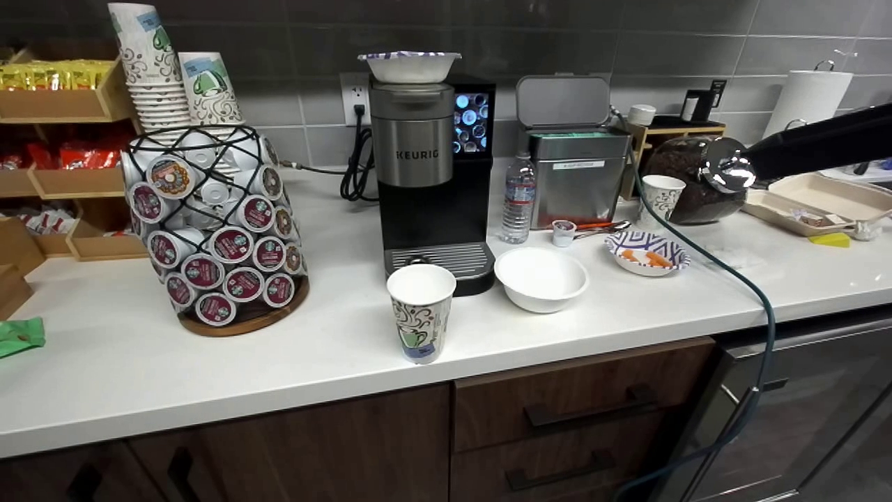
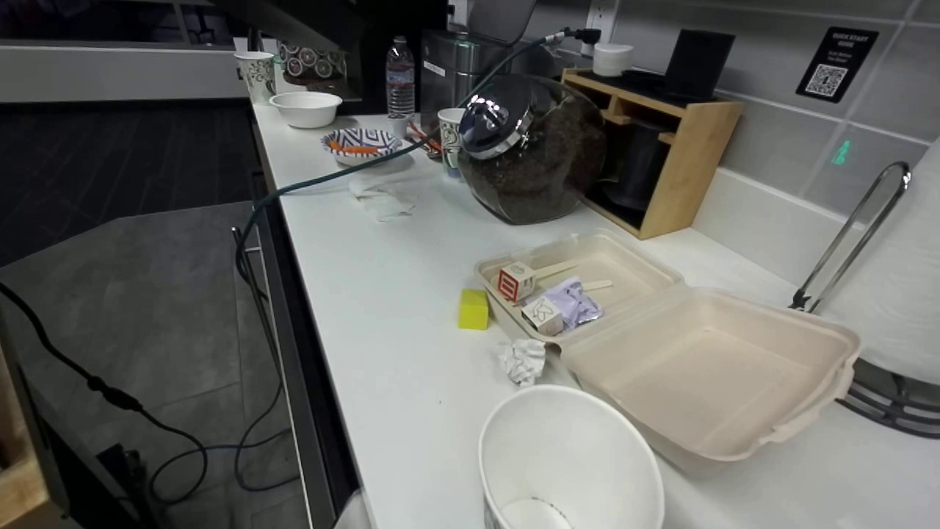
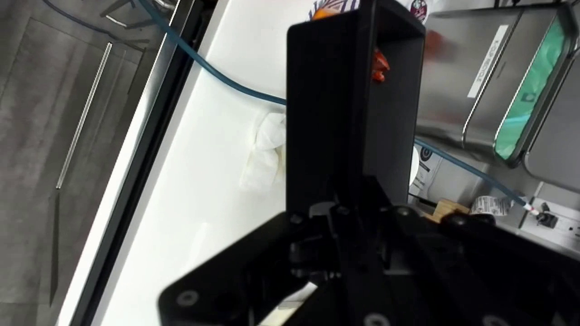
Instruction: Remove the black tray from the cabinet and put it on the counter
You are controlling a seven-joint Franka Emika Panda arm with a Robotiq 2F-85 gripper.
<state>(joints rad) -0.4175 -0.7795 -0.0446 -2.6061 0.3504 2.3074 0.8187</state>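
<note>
In the wrist view my gripper [image 3: 351, 192] is shut on the near end of the black tray [image 3: 324, 113]. The tray stretches away from the jaws above the off-white counter [image 3: 213, 149], with its hollow side facing right. The fingertips are dark against it and hard to make out. In the exterior views a long black shape, which looks like the tray, comes in from the right above the glass jar [image 1: 822, 143] and from the top edge [image 2: 294, 26]. The counter runs through both exterior views [image 1: 334, 348] [image 2: 396, 294]. The wooden cabinet [image 2: 690, 169] stands against the wall.
A glass jar [image 2: 536, 147], an open takeout box [image 2: 705, 367], a yellow block [image 2: 474, 308] and a large cup [image 2: 573, 455] stand on the counter. A white bowl [image 1: 540, 279] and paper cup [image 1: 421, 314] are farther along. A blue cable [image 1: 732, 272] crosses the counter.
</note>
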